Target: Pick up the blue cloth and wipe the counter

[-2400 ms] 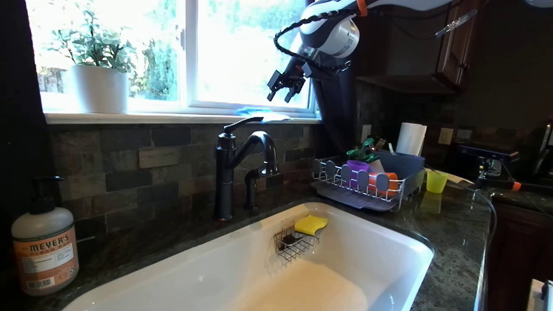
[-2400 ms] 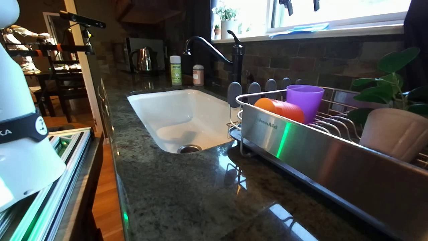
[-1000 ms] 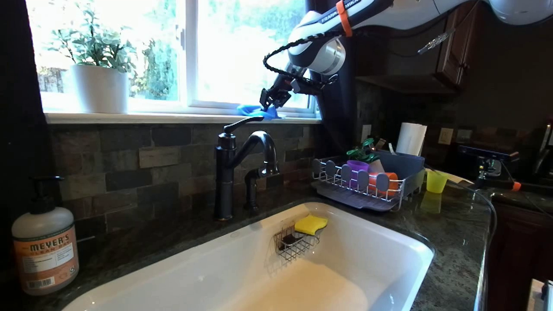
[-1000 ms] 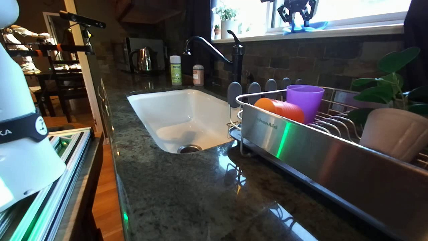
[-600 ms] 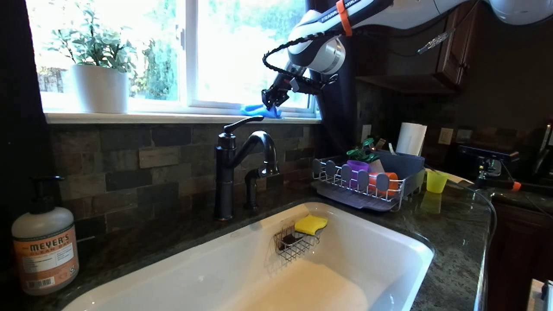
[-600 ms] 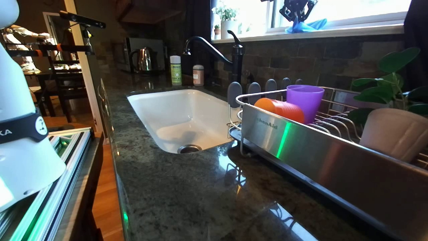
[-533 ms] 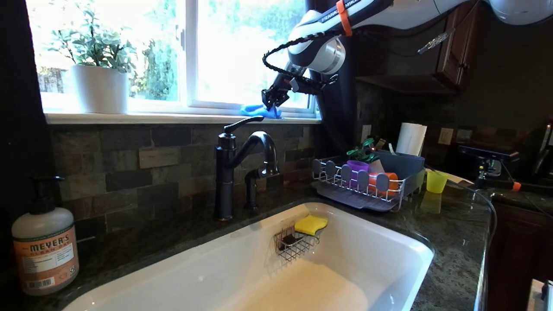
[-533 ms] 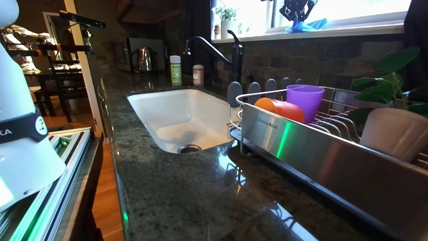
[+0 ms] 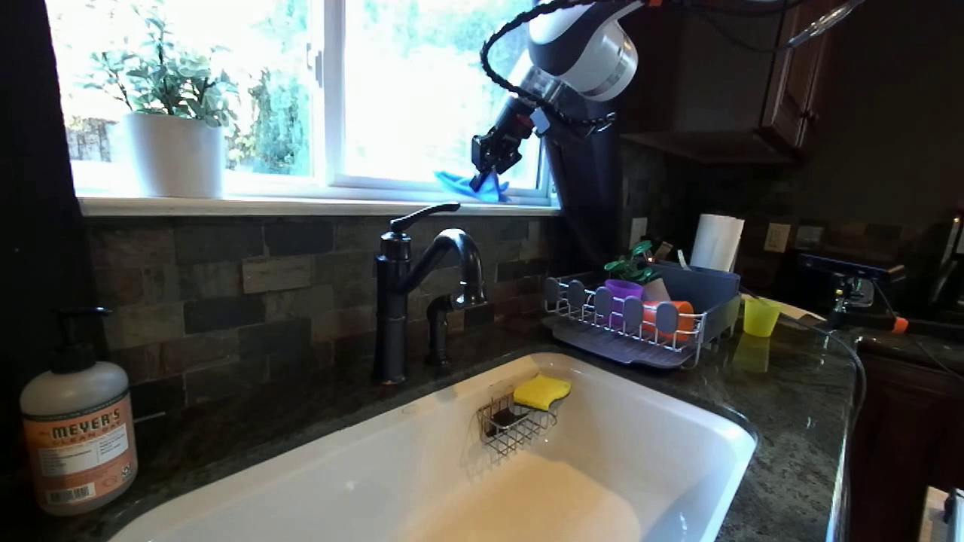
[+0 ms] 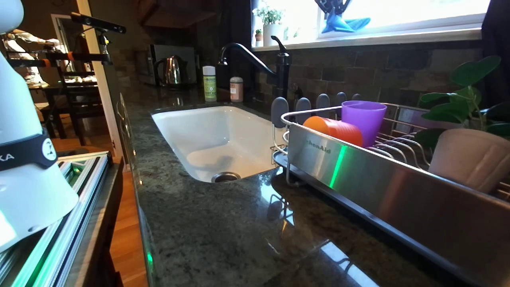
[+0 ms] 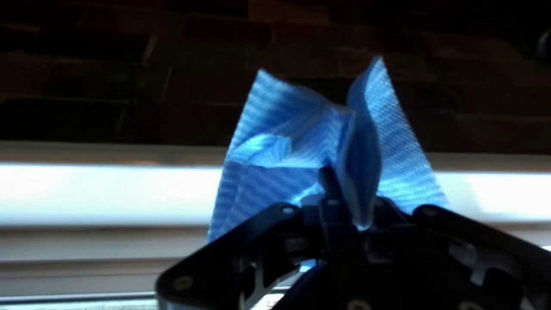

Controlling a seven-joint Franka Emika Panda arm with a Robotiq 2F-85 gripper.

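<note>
Robotiq gripper (image 9: pixel 479 181) and blue cloth (image 10: pixel 347 25) have moved up since the earlier frame, fingers (image 11: pixel 330 189) clamped on its bunched middle. Grab's done: cloth's at the windowsill (image 9: pixel 316 205), though can't tell if it fully clears it, and wiping the counter (image 10: pixel 199 219) is still left.

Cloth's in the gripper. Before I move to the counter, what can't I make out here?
Gripper: upper part cut off by the top edge in an exterior view.
Fingertips: one is hidden by a fold of blue cloth, wrist view.
Windowsill: the blue cloth covers part of it in the wrist view; contact unclear.
Counter: part hidden behind the dish rack in an exterior view.
</note>
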